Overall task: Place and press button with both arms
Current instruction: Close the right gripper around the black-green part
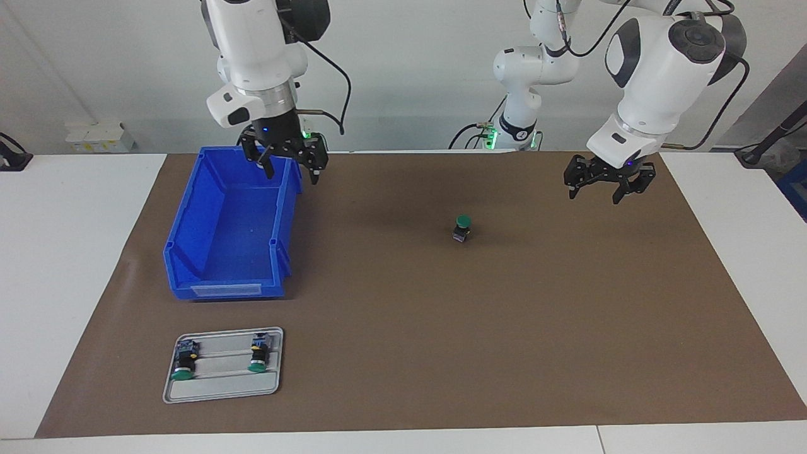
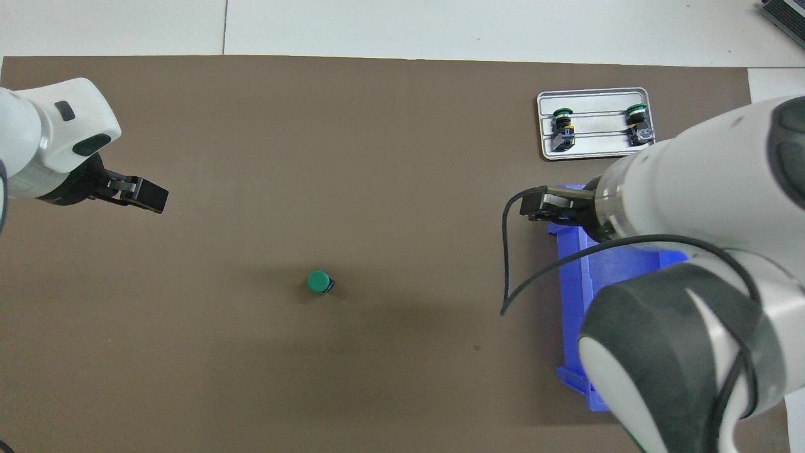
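On the mat (image 1: 504,328) the button (image 1: 462,227) stands alone, both pincers apparently spread.

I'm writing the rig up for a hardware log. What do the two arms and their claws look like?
Both arms are glossy white with rounded grey-black joint caps and dark joint bands. Black cables loop loosely along each. A silver metal ring sits at the wrist, above a black, multi-pronged claw: the right claw and the left claw look alike, each with a small blue light.
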Motion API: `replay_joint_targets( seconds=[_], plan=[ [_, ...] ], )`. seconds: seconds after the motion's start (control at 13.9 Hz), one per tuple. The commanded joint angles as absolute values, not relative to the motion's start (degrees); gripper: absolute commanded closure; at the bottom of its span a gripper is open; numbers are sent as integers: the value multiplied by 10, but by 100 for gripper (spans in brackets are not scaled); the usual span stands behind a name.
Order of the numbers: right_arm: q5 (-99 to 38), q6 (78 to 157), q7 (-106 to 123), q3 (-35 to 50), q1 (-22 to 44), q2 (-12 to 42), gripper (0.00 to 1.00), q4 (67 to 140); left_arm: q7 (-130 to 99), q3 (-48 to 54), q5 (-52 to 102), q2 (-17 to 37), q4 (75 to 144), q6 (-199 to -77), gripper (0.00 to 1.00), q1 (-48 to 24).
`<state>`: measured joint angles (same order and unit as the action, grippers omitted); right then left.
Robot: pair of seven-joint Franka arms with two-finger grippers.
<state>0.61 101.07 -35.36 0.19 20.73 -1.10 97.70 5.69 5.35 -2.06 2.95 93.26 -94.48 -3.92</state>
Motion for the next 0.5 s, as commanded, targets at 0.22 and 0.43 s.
replay_joint_targets(
  seconds=[0.22, 0.43],
  plan=[
    [25, 1077, -537, 1, 318, 53, 5, 968, 27, 57, -23, 17, 944, -940, 0, -30],
    [29, 1093, -615, 2, 361, 97, 7, 941, 5, 57, -21, 16, 949, -947, 0, -27]
  ],
)
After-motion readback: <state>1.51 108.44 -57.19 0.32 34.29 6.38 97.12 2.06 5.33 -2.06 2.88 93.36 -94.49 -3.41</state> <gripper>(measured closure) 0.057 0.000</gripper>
